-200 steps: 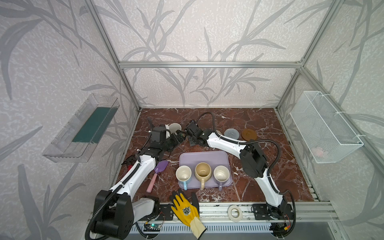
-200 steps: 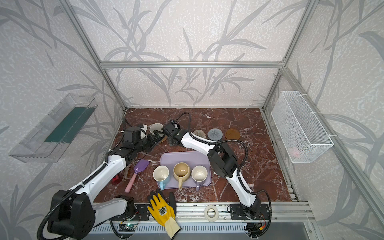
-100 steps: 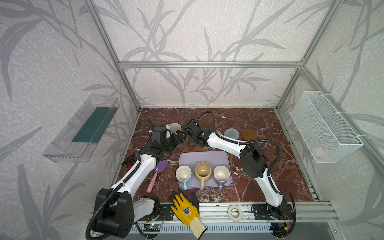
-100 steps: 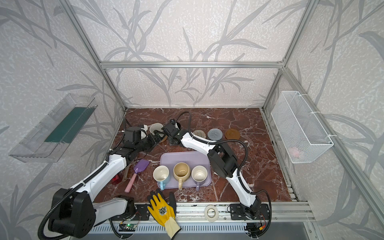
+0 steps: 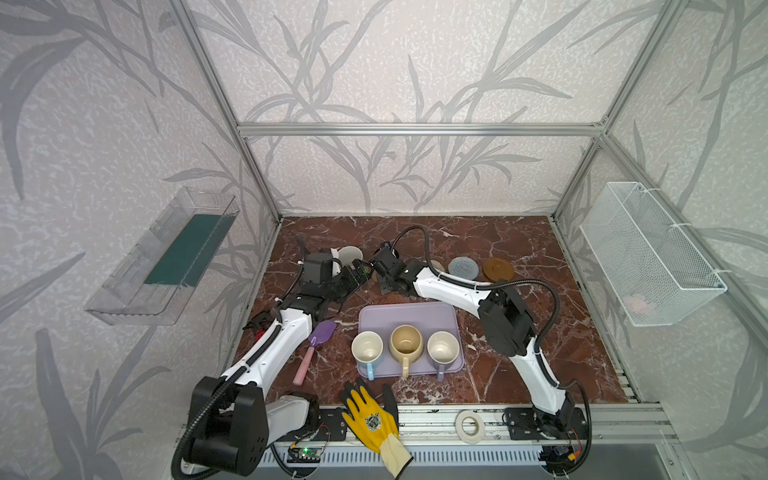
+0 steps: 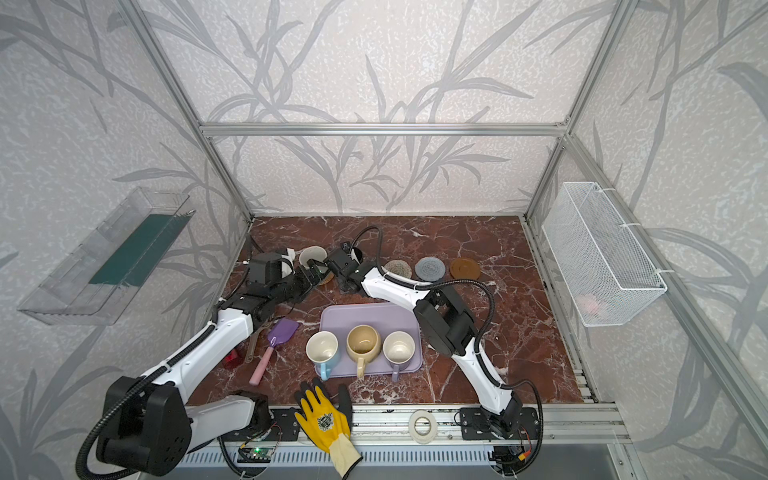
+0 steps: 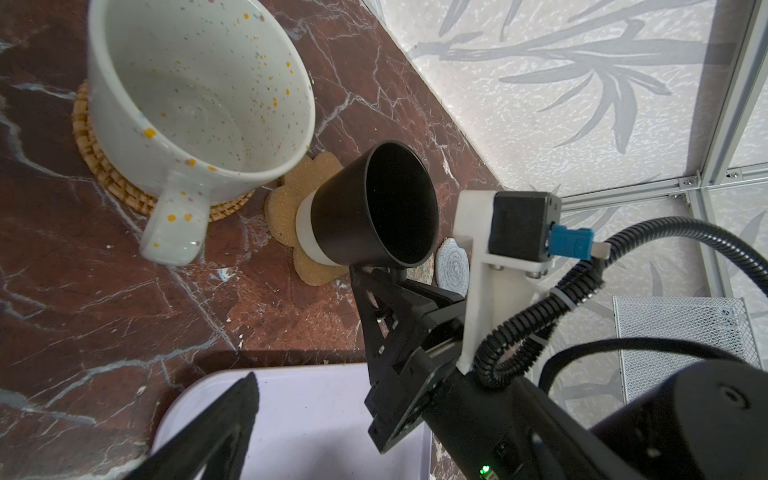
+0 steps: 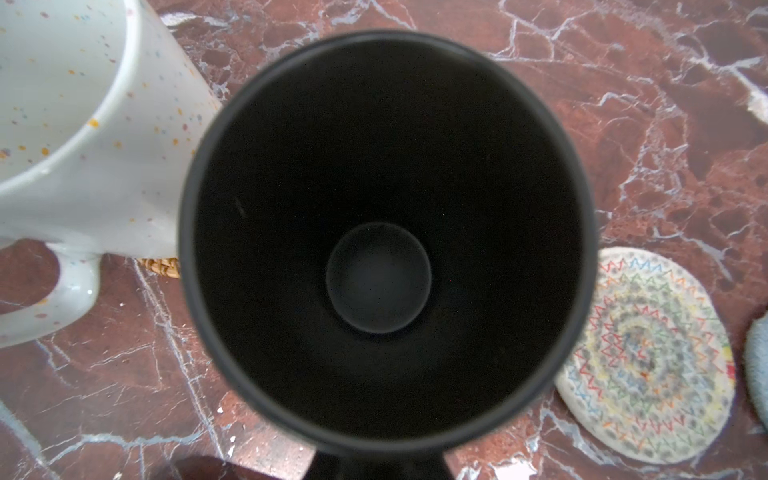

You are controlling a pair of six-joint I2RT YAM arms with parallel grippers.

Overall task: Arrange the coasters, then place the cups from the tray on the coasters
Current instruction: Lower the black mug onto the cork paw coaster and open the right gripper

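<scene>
Nothing visibly shifts over the last second: the right gripper (image 7: 376,274) stays clamped on the black cup (image 7: 370,208), upright over the paw coaster (image 7: 286,199); whether its base touches, I cannot tell. Beside it, the white cup (image 7: 199,83) sits on the rattan coaster (image 7: 95,158). The left gripper (image 5: 356,275) hangs empty, jaws apart, near the tray (image 5: 407,311). The second cup is being placed. Next, I judge, the right jaws must let go and back off without tipping it; three cups (image 5: 406,341) wait.

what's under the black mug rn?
The tan paw-shaped coaster: its lobes stick out from under the black mug in the left wrist view. The coaster's middle is covered, so whether the mug's base rests on it or hangs just above cannot be seen.
</scene>
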